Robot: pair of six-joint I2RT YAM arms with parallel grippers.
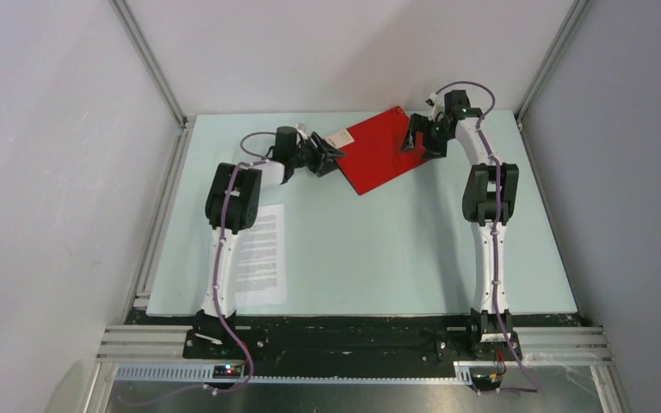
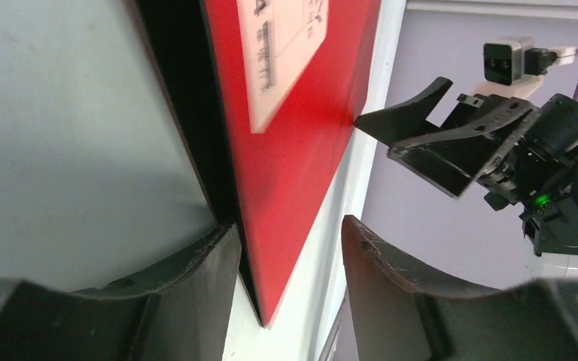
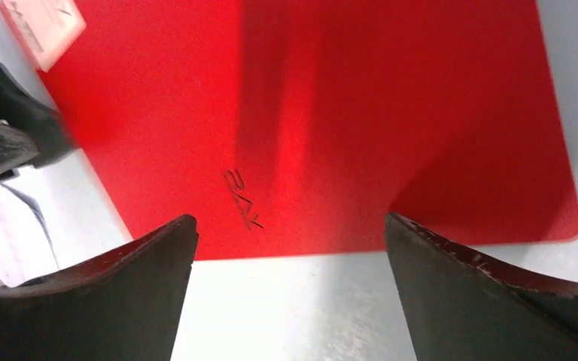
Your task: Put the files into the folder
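ok quick rundown: the folder [image 1: 380,151] lies red cover up at the far middle of the table [image 1: 396,249], turned at an angle, w/ its white label [image 1: 338,138] by the left corner. The left gripper [image 1: 327,160] is right at that label corner, jaws partway apart w/ the folder's edge sitting between them. On the left wrist cam one finger [image 2: 196,286] touches the black side of that edge, and the other has a clear gap to the red face, so it's around the edge but not pinched tight afaict. There's a black strip showing next to the red cover there. Can't tell if the cover is raised a bit or if that's just shadow, tbh. The right gripper [image 1: 419,138] is at the opposite side of the folder, by its right edge, jaws spread wide w/ nothing in them. Its wrist cam shows both fingertips hanging over the folder's edge, w/ the red cover filling the view beyond. The files [image 1: 262,245] are white printed sheets lying flat on the left side of the table, just beside the left arm [image 1: 228,232] and partly hidden by it from the top cam, well apart from the folder.
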